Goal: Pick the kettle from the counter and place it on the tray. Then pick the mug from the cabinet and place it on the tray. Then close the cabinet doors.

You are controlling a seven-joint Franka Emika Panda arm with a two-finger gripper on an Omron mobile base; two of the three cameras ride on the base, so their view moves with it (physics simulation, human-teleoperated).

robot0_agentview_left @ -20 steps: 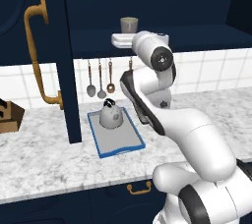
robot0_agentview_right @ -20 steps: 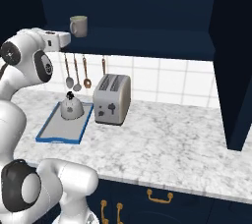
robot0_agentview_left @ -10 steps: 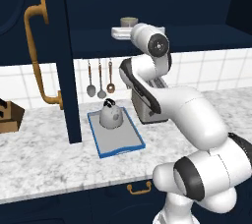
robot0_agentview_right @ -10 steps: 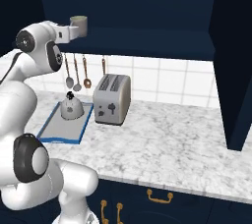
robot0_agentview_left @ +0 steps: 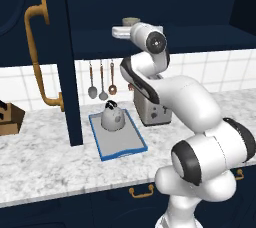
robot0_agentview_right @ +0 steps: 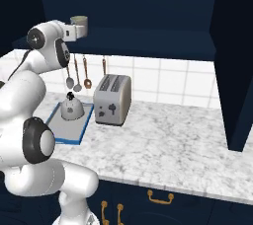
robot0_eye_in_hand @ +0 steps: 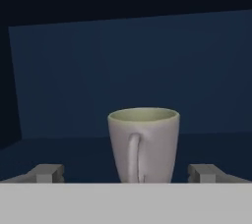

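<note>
Mug (robot0_eye_in_hand: 143, 144): tapered, smooth pale glaze, handle facing camera; fingers (robot0_eye_in_hand: 47, 173) spread wide either side.

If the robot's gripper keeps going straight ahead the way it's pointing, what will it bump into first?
Most likely the mug. It stands upright on the cabinet shelf, centred ahead of the open gripper, handle facing it. How near it is can't be told.

The pale mug (robot0_eye_in_hand: 143, 144) stands upright between the open jaws, handle facing them; the kettle (robot0_agentview_left: 111, 117) sits below on the tray (robot0_agentview_left: 121, 144).
</note>
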